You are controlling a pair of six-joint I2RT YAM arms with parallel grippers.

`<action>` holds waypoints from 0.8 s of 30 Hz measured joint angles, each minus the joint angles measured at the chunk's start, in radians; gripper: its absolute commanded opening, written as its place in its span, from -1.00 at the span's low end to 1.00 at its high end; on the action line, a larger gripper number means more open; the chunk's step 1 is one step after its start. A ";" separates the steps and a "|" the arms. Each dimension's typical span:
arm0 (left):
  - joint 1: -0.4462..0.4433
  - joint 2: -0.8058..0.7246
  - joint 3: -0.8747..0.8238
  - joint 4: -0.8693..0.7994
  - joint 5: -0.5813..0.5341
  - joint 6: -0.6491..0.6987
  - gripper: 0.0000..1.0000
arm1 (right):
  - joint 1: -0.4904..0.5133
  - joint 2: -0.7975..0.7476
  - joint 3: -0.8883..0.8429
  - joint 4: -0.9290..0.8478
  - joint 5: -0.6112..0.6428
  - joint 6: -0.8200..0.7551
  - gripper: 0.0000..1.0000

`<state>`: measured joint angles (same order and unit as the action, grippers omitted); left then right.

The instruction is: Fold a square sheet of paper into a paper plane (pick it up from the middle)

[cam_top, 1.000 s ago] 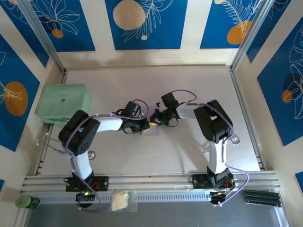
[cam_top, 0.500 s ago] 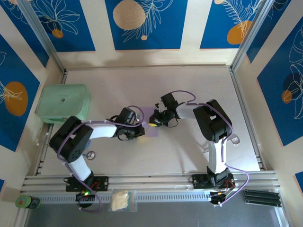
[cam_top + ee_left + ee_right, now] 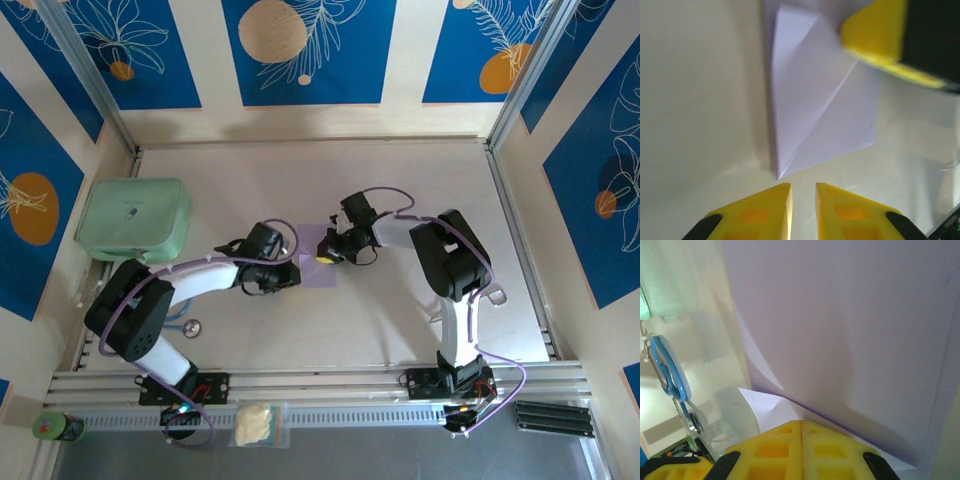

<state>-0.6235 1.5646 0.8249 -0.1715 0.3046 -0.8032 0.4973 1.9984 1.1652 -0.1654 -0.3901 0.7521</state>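
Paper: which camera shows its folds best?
Left wrist: the paper lies only partly in frame, but its diagonal crease and folded corner are plain. In top external it is a small lilac patch, too small to read creases. In right wrist it is so close that its edges run out of frame.

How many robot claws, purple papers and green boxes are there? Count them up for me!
Grippers: 2 (left gripper, right gripper)
Lilac paper: 1
Mint-green box: 1
Total: 4
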 measured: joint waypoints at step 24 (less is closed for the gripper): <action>0.065 0.289 0.201 0.083 -0.105 -0.049 -0.90 | -0.027 -0.149 -0.099 -0.029 0.105 0.209 -0.21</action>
<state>-0.5583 1.8538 1.0256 -0.0887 0.1993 -0.8524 0.4698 1.8496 1.0664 -0.1947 -0.2852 0.9607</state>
